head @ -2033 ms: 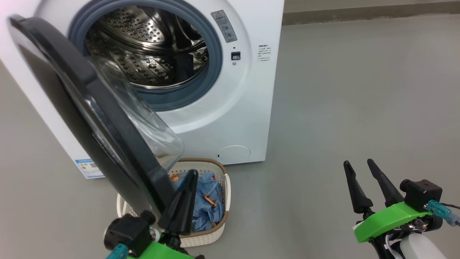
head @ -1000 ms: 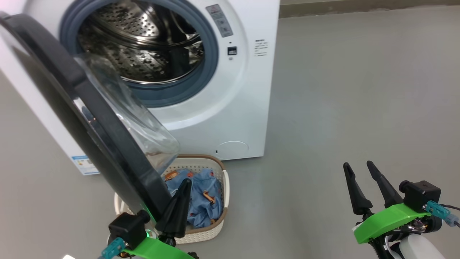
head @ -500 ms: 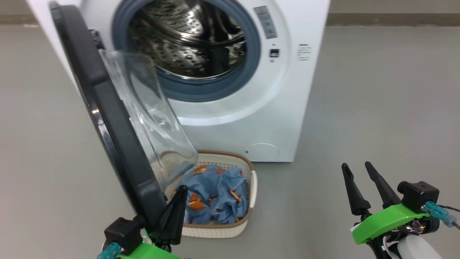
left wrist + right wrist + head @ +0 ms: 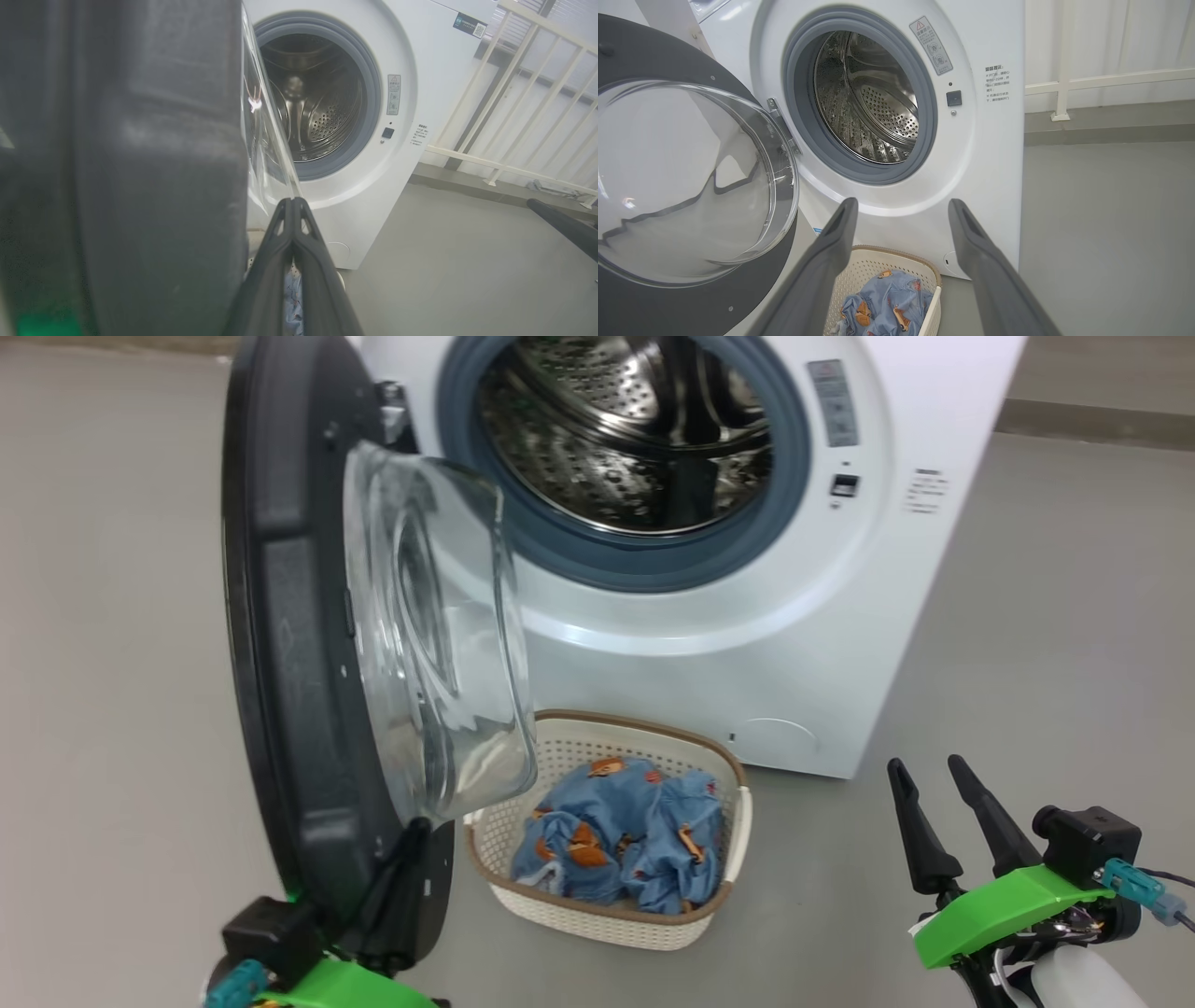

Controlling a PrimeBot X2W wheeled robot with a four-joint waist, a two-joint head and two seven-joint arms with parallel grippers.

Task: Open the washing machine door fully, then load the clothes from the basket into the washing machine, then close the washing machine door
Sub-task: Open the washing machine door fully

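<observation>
Currently: left hand (image 4: 397, 887) pressed together, empty, at the lower inner edge of the washing machine door (image 4: 289, 663); best pushed outward steadily along its swing, clear of the glass bowl (image 4: 439, 644). Door: glossy black rim, bulging clear bowl, standing wide at left of the washing machine (image 4: 840, 644), overhanging the basket (image 4: 653, 726) of blue clothes (image 4: 625, 831); right hand (image 4: 924, 765) spread, empty, well apart at lower right.

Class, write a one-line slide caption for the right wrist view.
Open right hand faces the washing machine: door open, clothes in the basket below.
</observation>
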